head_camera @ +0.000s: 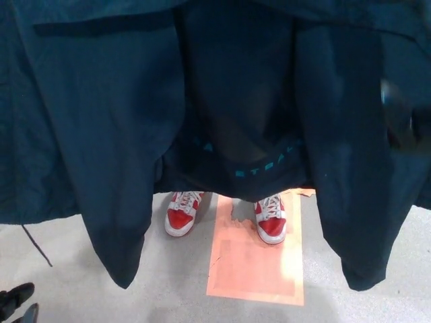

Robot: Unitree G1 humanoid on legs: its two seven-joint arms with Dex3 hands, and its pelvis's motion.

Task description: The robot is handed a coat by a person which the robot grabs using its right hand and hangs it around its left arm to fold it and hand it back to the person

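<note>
The robot's right hand [404, 124] shows at the picture's right edge as a dark, blurred shape against the coat. I cannot tell whether it is released, clenched or grasping the cloth. Only a small black part of the left hand [16, 301] shows in the bottom-left corner, low over the floor and well apart from the coat, and its state cannot be told either.

The dark teal fabric coat [101, 134] hangs spread across nearly the whole view, from the top edge downward. Two long panels or sleeves drop lower than the rest, one at left centre [118, 249] and one at right [360, 256]. Between them, a shorter middle section carries a line of pale teal lettering [259, 168], too dim to read. A thin dark cord [37, 245] dangles below the coat at left.

Beneath the middle hem stand a person's red-and-white laced sneakers [183, 214]. The shoe on the picture's right rests on an orange-pink rectangular floor mark [256, 266] on the light grey speckled floor [168, 293].
</note>
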